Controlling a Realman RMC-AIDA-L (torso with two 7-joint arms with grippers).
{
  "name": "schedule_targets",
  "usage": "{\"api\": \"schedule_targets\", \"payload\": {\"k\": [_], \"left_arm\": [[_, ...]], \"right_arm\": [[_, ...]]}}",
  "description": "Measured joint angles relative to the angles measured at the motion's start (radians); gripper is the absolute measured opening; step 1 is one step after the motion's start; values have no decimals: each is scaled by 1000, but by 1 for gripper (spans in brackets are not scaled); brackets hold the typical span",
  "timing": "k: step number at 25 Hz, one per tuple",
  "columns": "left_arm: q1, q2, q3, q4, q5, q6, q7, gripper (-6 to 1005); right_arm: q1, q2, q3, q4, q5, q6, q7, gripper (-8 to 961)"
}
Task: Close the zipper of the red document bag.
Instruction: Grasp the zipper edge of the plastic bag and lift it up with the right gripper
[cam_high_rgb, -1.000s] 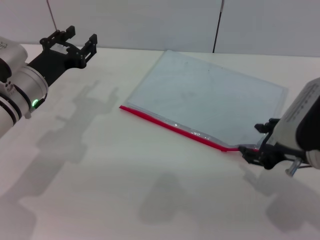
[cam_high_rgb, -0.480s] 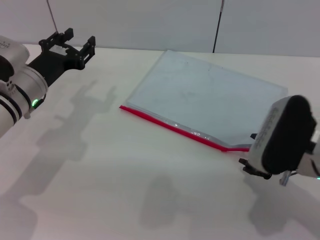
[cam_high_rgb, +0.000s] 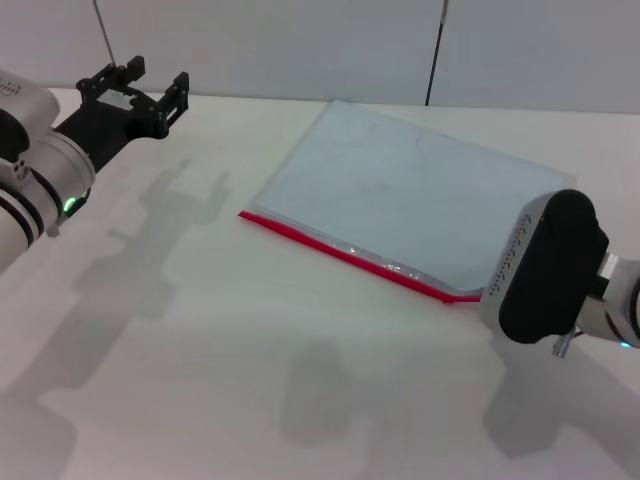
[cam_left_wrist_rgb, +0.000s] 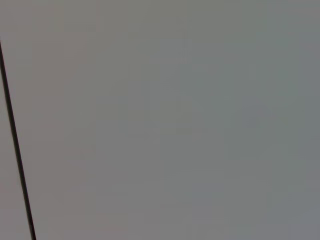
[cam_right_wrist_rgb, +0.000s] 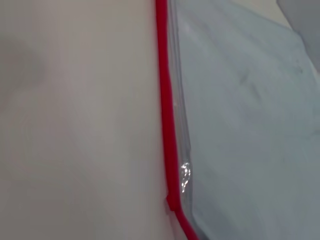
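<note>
Since the earlier frame, the right arm's housing has swung over the near right corner of the red document bag (cam_high_rgb: 420, 200), hiding the right gripper; you cannot tell its state. Note the bag lies flat on the white table (cam_high_rgb: 230, 340), its zipper (cam_high_rgb: 345, 255) along the near long edge. The left gripper (cam_high_rgb: 135, 92) hovers far left, fingers spread wide, before a pale wall (cam_high_rgb: 300, 45).

The left arm is white and silver with black rings and a small green light. Its left pincer (cam_high_rgb: 135, 85) is black. The right arm has a white-and-black rounded part.
</note>
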Motion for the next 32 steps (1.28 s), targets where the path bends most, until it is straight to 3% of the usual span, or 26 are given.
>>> {"api": "schedule_targets", "payload": {"k": [18,32], "left_arm": [[-1,-2,0,0,1,-7,-3,615],[-4,-6,0,4,4,-11,-8,616]], "right_arm": [[46,-1,-5,65,-2,-13,-5,640],[84,-1,47,124,-3,9,-6,637]]}}
